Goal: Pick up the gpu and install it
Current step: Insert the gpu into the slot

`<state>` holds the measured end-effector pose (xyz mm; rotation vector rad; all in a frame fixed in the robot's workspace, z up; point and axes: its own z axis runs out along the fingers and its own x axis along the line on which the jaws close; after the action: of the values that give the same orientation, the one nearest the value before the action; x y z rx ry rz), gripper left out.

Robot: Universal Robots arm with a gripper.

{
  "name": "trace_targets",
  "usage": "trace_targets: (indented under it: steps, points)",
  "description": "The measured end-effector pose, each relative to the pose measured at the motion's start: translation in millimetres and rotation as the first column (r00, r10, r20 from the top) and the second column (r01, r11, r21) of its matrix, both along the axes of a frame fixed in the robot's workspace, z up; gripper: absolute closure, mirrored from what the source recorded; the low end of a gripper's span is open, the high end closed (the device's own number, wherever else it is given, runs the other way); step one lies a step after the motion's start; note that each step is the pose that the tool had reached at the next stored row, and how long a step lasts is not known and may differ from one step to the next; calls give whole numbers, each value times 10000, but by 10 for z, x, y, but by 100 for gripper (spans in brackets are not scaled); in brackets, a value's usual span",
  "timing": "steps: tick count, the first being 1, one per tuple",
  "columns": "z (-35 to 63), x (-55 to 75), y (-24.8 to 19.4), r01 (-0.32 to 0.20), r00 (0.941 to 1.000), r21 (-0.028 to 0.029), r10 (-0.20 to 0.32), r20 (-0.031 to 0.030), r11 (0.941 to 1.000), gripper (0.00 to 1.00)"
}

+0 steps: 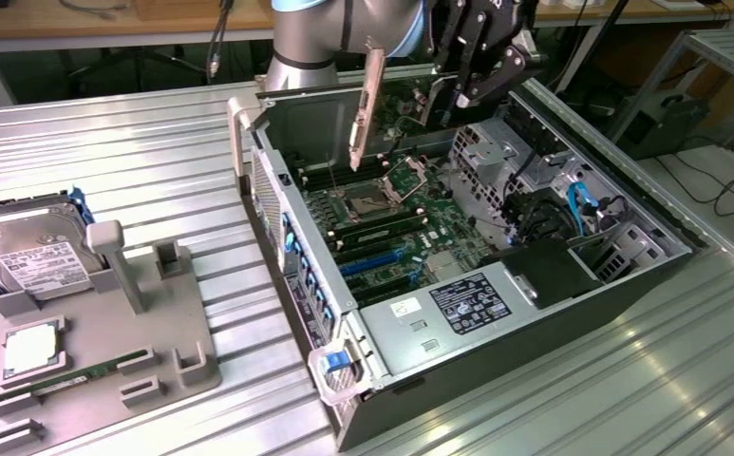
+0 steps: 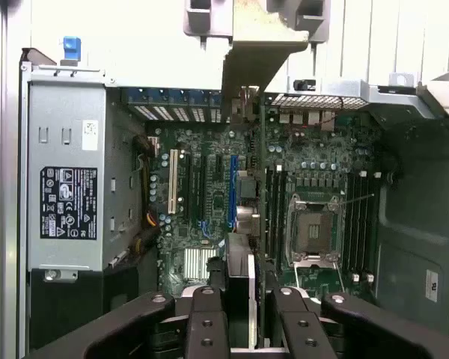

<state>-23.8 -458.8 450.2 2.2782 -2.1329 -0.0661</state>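
Observation:
My gripper [image 1: 458,100] is shut on the gpu [image 1: 369,104], which hangs on edge above the open computer case [image 1: 620,275]. Its long silver end bracket points down toward the motherboard [image 1: 399,223], well above it and apart from it. In the wrist view the gpu [image 2: 261,187] shows edge-on as a thin line between my gripper [image 2: 254,318] fingers [image 2: 208,325], with its bracket at the far end near the case's rear wall. It hovers well above the blue expansion slot [image 2: 232,191].
Inside the case are the CPU socket [image 2: 314,232], a white slot [image 2: 173,179] and the labelled power supply [image 2: 67,202]. At the exterior view's left, a grey holder tray [image 1: 151,313] carries a hard drive [image 1: 31,256], a processor [image 1: 31,347] and a memory stick [image 1: 88,372].

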Motion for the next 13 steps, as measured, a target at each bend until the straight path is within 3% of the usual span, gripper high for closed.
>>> trace_targets:
  steps: [1,2,5,7,8,13]
  points:
    - [-1,0,0,-301,9995,-1,301,0,9995,72]
    - [-30,1,0,-365,9993,-4,365,47,9993,72]
    - [-59,1,0,266,9996,-3,-266,48,9996,72]
    - [-320,3,10,736,9973,-2,-736,62,9973,72]
    - [-441,5,11,1404,9901,-2,-1404,61,9901,72]
    - [-527,5,10,672,9977,-3,-672,61,9977,72]
